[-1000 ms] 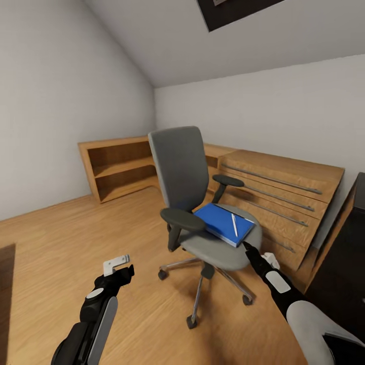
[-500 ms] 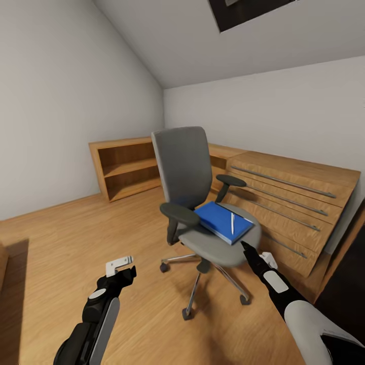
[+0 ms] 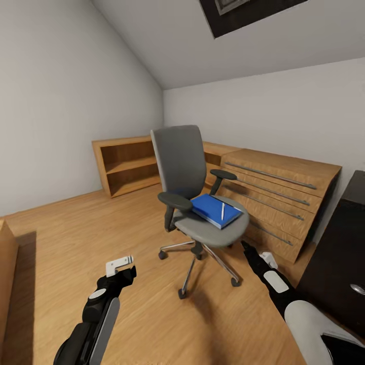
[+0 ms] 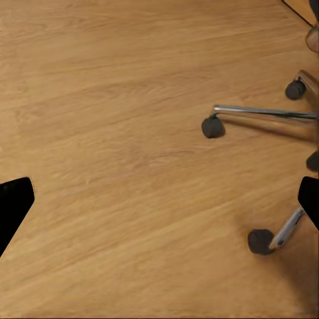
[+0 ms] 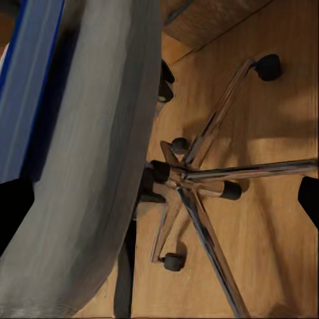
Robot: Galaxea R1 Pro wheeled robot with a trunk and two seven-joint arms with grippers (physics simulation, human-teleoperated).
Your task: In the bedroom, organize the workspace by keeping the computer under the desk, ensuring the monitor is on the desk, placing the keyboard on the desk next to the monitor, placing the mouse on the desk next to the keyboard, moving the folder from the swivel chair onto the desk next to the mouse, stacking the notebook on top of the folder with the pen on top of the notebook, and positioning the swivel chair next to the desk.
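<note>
Nearest the camera, two arms reach forward over a light wood plank floor (image 3: pixel 76 238). The left gripper (image 3: pixel 121 268) hangs above bare floor; in its wrist view the two dark fingertips (image 4: pixel 14 206) sit far apart at opposite edges, so the jaws stand wide. The right gripper (image 3: pixel 244 247) points at the seat's front edge, just short of it; in its wrist view the fingertips (image 5: pixel 308 198) are likewise spread and nothing lies between them.

One swivel chair (image 3: pixel 190 177) stands mid-room: grey seat and back, two black armrests, chrome five-star base (image 5: pixel 193 179). Four casters can be counted in the head view, with the rest hidden behind the base; four also appear in the left wrist view.

One blue folder (image 3: pixel 215 210) lies flat on the seat, towards the robot's right. One thin pale pen (image 3: pixel 222 211) rests on top of it. No separate notebook can be made out beneath the pen.

At the right edge, a glossy black desk (image 3: pixel 334 253) is cut off by the frame. A wooden edge (image 3: pixel 6 274) intrudes at the left, unidentifiable.

Beyond the chair, one light wooden drawer chest (image 3: pixel 279 197) with long metal handles stands against the far wall, and one open wooden shelf unit (image 3: pixel 126 165) sits in the corner. Walls are plain white under a sloped ceiling; a dark skylight frame (image 3: pixel 243 12) is cropped at the top.
</note>
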